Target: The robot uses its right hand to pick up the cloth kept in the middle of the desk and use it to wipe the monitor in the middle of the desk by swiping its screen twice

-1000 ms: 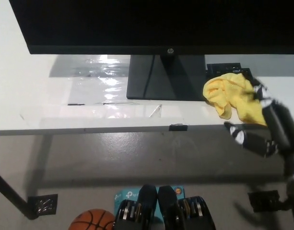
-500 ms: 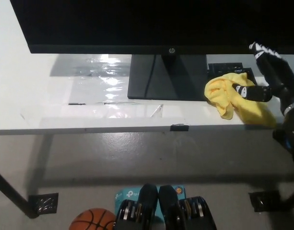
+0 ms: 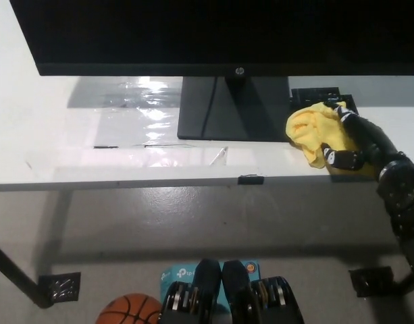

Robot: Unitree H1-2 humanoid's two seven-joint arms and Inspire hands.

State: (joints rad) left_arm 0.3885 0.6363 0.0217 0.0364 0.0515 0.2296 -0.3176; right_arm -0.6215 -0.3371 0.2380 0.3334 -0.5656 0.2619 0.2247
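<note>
The yellow cloth (image 3: 309, 129) lies crumpled on the white desk (image 3: 92, 155), just right of the monitor's stand (image 3: 223, 108). The black monitor (image 3: 213, 34) spans the top of the head view, its screen seen from a steep angle. My black right hand (image 3: 352, 138) comes in from the lower right and rests on the cloth's right part. The thumb (image 3: 338, 159) and the fingers (image 3: 345, 115) are still spread, with cloth between them. The cloth has not left the desk. My left hand is out of view.
A small black block (image 3: 316, 96) sits behind the cloth by the stand. Clear plastic film (image 3: 149, 118) lies on the desk left of the stand. The desk's front edge (image 3: 193, 182) runs across the middle. An orange basketball (image 3: 129, 310) is on the floor below.
My right hand was above the cloth and has now come down onto its right part. The cloth has barely shifted.
</note>
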